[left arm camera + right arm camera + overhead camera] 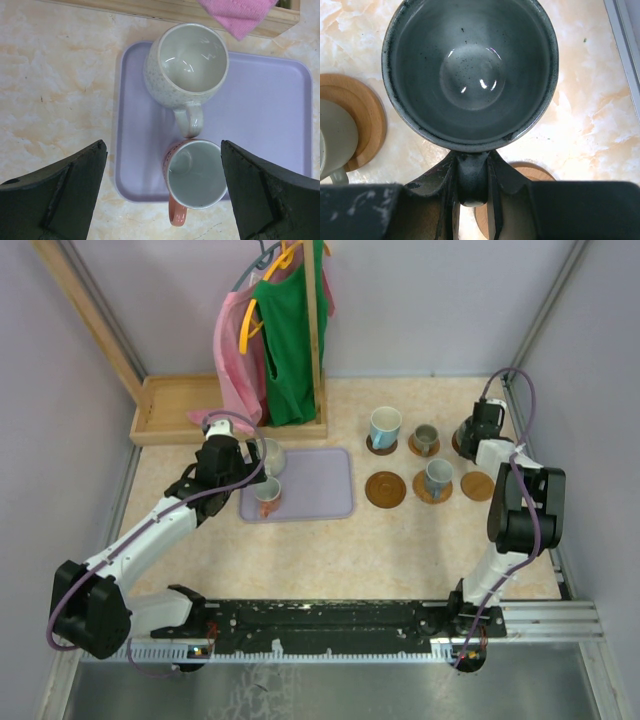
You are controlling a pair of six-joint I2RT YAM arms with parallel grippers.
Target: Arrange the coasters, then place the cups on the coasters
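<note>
My right gripper (472,160) is shut on the handle of a dark grey cup (470,70) at the back right; whether the cup rests on the table I cannot tell. A coaster (532,172) shows partly beneath its fingers. My left gripper (162,190) hangs open over the lavender tray (260,110). A salmon-handled cup (195,172) stands between its fingers, close to the right one, and a speckled cup (187,65) stands beyond. A white and blue cup (385,425) and two grey cups (426,437) (437,476) sit on coasters. Two coasters (385,489) (477,485) lie bare.
A wooden clothes rack with pink and green garments (285,330) stands at the back, its base and a wooden tray (165,410) just behind the lavender tray. A side wall (590,390) runs close to the right arm.
</note>
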